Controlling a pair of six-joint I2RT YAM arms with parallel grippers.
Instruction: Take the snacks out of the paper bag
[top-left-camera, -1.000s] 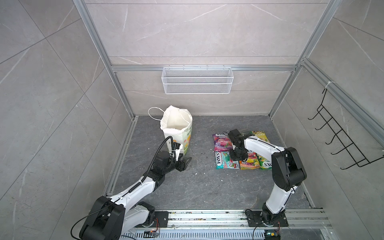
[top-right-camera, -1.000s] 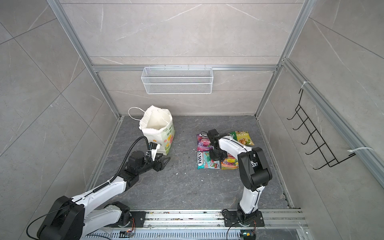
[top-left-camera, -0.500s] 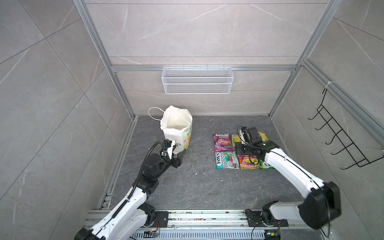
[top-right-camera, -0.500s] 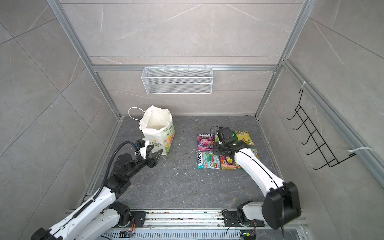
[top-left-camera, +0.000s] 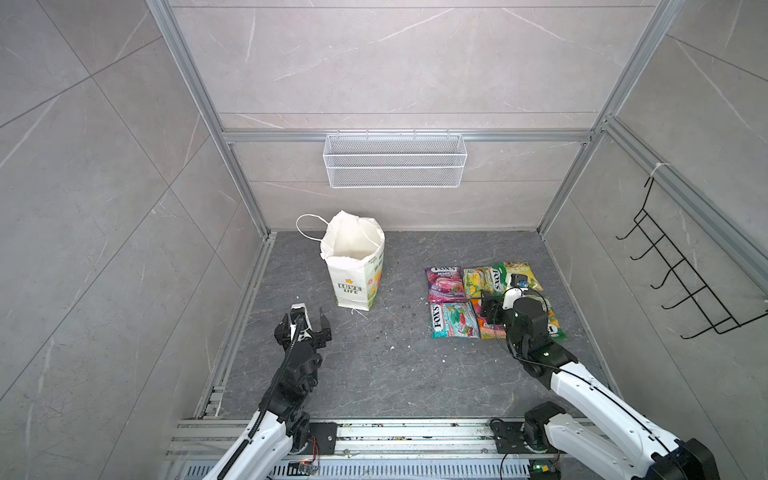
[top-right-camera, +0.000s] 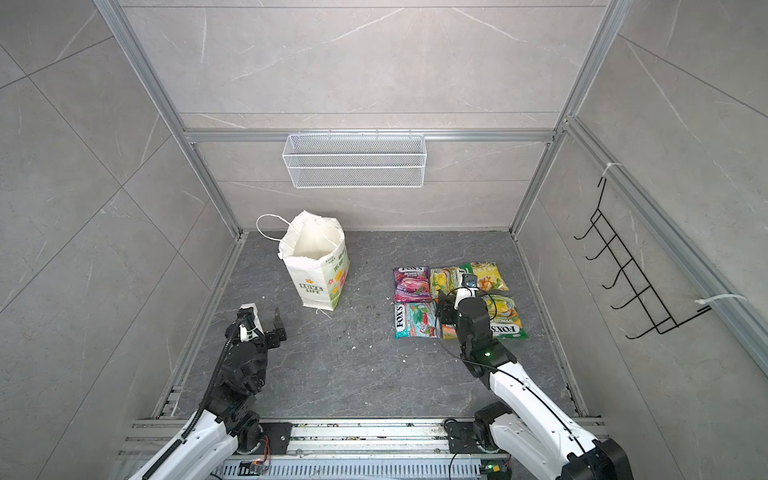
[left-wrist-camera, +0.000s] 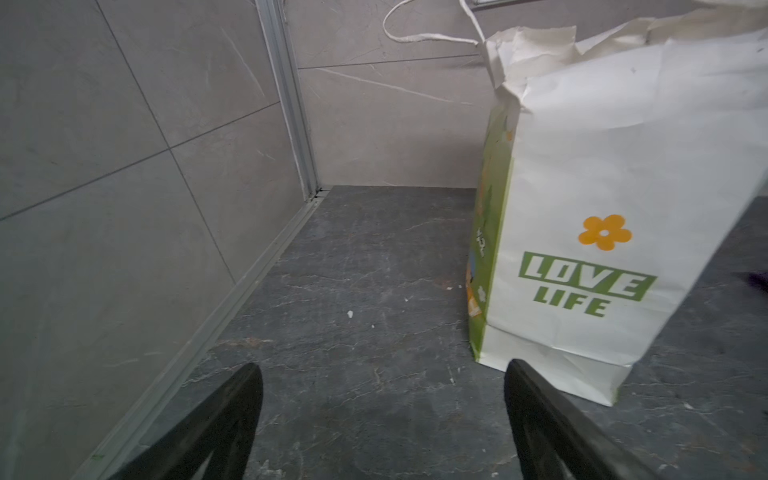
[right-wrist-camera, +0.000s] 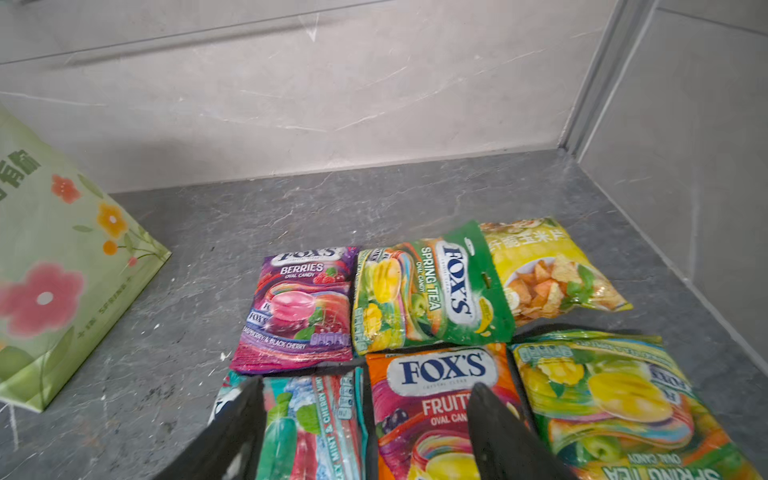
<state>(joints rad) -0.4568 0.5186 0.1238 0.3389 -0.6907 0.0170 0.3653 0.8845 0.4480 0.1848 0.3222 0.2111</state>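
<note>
We begin with the paper bag (top-left-camera: 353, 266). It stands upright toward the back left of the grey floor (top-left-camera: 374, 374) with its mouth open. What both top views show of its inside is bare white paper, though the very bottom is hidden from us.

The snacks (top-left-camera: 445, 284) lie well apart from the bag on the right: six pouches lying flat in two rows of three, their edges touching or overlapping. We judge the unloading to be at its end. The next move calls only for checking that nothing is left in the bag, and for drawing the arms clear without dragging a pouch.

The left gripper (left-wrist-camera: 381, 365) is raised, just in front of the bag, with its jaws wide apart and empty. The right gripper (right-wrist-camera: 368, 382) hangs over the near row with its jaws apart, gripping nothing. It is above where the teal pouch (right-wrist-camera: 316, 415) meets the orange pouch (right-wrist-camera: 432, 407), and it does not touch them.
</note>
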